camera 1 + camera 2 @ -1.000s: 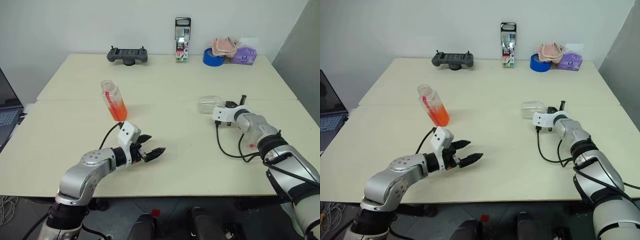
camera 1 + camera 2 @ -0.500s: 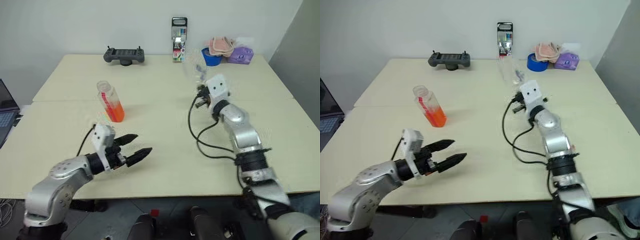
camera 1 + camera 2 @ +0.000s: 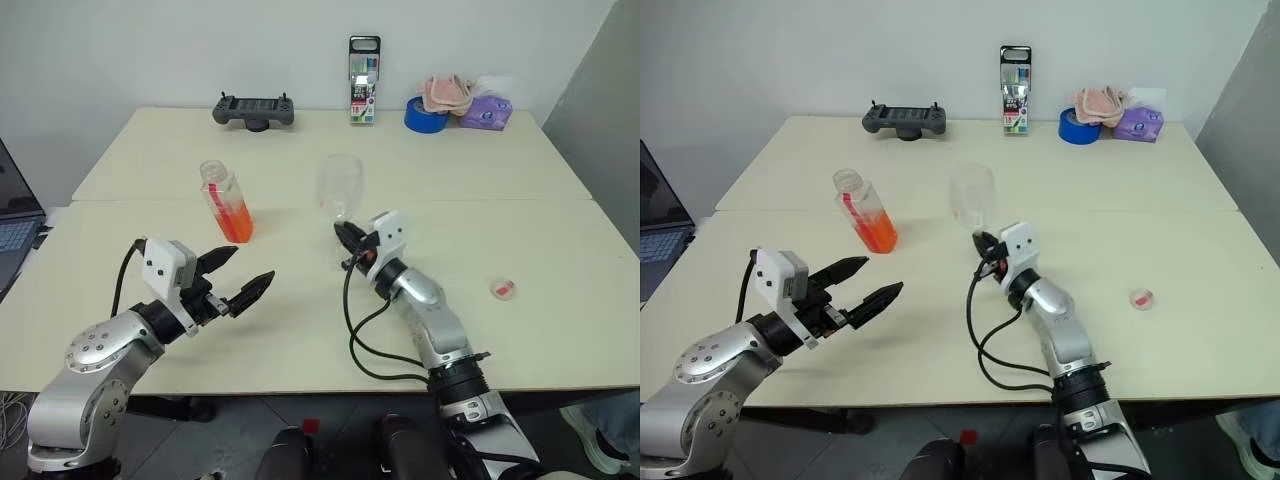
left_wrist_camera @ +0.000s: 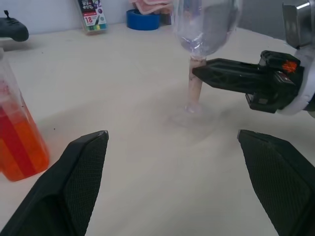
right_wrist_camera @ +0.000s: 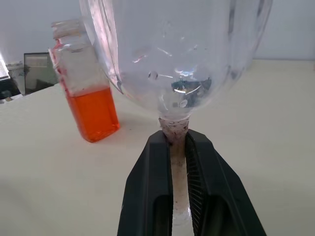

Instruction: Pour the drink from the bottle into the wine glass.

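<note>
Right gripper (image 3: 349,246) pinched the clear stemmed wine glass (image 3: 339,187) upright, empty; left gripper (image 3: 245,276) gaped, holding nothing; uncapped orange-filled plastic bottle (image 3: 227,202) untouched.

right pincer (image 3: 983,243) clamps wine glass (image 3: 972,199) stem | left pincer (image 3: 872,281) spread | bottle (image 3: 866,210) upright

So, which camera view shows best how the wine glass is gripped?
The right wrist view: the right gripper is shut on the wine glass stem just under the bowl. The left wrist view shows this grip from the side, glass upright, foot just above the table. In the eye views the glass looks small and faint.
</note>
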Controlling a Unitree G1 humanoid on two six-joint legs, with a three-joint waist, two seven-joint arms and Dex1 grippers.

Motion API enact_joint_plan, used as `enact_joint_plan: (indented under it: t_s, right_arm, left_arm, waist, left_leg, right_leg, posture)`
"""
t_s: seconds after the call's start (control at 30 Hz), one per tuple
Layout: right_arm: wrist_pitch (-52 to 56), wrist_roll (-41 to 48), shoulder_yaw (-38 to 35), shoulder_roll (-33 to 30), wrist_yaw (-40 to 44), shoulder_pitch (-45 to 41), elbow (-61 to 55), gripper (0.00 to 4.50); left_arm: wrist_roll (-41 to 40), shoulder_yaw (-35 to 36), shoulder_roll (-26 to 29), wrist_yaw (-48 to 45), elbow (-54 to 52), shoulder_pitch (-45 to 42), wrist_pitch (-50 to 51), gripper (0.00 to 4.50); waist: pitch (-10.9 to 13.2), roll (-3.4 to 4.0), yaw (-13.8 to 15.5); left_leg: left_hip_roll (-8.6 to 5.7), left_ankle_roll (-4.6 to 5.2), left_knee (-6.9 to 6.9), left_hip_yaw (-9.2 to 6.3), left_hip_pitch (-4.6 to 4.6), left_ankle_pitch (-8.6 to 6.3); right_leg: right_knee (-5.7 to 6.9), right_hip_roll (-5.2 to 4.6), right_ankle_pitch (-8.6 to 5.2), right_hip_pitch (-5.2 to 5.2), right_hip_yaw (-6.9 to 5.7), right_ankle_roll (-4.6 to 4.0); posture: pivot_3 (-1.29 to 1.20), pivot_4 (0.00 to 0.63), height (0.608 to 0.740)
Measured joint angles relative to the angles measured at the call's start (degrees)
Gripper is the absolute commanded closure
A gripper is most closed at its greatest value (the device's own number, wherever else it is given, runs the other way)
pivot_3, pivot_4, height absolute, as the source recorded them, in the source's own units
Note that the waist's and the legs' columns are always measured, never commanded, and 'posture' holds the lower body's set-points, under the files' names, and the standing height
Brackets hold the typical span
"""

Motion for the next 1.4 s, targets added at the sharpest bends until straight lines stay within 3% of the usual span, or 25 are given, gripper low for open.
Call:
enact_joint_plan:
  t_s: [0.37, 0.57, 0.9, 1.0, 1.17, 1.4]
  right_arm:
    - [-11.2, -4.3, 2.2, -0.8, -1.8, 1.0, 7.7, 4.40]
    - [-10.7, -4.6, 2.5, -1.6, -0.6, 1.2, 7.5, 4.40]
    - [-3.3, -3.9, 2.7, -3.3, 1.6, 1.5, 6.9, 0.90]
    - [-2.5, -3.9, 2.8, -3.5, 1.8, 1.5, 6.6, 0.04]
    - [3.3, -1.8, 3.5, -8.2, 6.5, 5.0, -3.5, 0.04]
    - [31.7, 14.1, -1.3, -30.8, 18.7, 12.8, -36.7, 0.04]
  left_arm:
    - [1.1, -1.3, 0.1, 0.0, 0.4, 0.2, 0.0, 0.00]
    - [2.4, -1.5, 0.1, 0.8, 2.3, -0.8, -0.2, 0.00]
    - [4.4, -1.6, 0.1, 1.0, 6.7, -4.1, -2.4, 0.00]
    - [4.8, -1.7, 0.0, 1.0, 7.1, -4.3, -2.9, 0.00]
    - [6.2, -1.5, -1.3, 2.6, 8.9, -4.5, -5.1, 0.00]
    - [11.3, 3.4, -3.5, 9.8, 16.7, -5.3, -13.1, 0.00]
  waist:
    - [0.0, -0.01, 0.0]
    - [0.0, -0.02, 0.0]
    - [0.0, -0.03, 0.0]
    - [0.0, -0.03, 0.0]
    - [0.0, -0.03, 0.2]
    - [0.0, -0.03, 0.4]
  left_leg:
    - [-0.01, 0.00, 0.01, -0.01, 0.04, 0.00]
    - [-0.01, 0.00, 0.00, -0.01, 0.12, 0.00]
    - [0.03, 0.00, -0.02, 0.00, 0.11, 0.00]
    - [0.03, 0.00, -0.01, 0.00, 0.11, 0.00]
    - [0.01, 0.00, 0.00, -0.05, 0.05, 0.00]
    - [-0.12, 0.01, 0.06, -0.11, -0.05, -0.01]
  right_leg:
    - [0.00, 0.00, -0.01, 0.04, 0.00, 0.00]
    - [0.01, 0.01, -0.01, 0.09, 0.01, -0.01]
    - [0.01, 0.05, -0.02, 0.07, 0.01, -0.01]
    - [0.01, 0.05, -0.02, 0.07, 0.02, -0.01]
    - [-0.03, 0.02, -0.02, 0.08, -0.02, 0.00]
    - [-0.06, -0.20, -0.21, 0.07, -0.13, 0.31]
  posture:
    - [0.00, 0.150, 0.740]
    - [0.00, 0.150, 0.740]
    - [0.00, 0.150, 0.740]
    - [0.00, 0.150, 0.740]
    - [0.00, 0.150, 0.740]
    - [0.00, 0.150, 0.740]
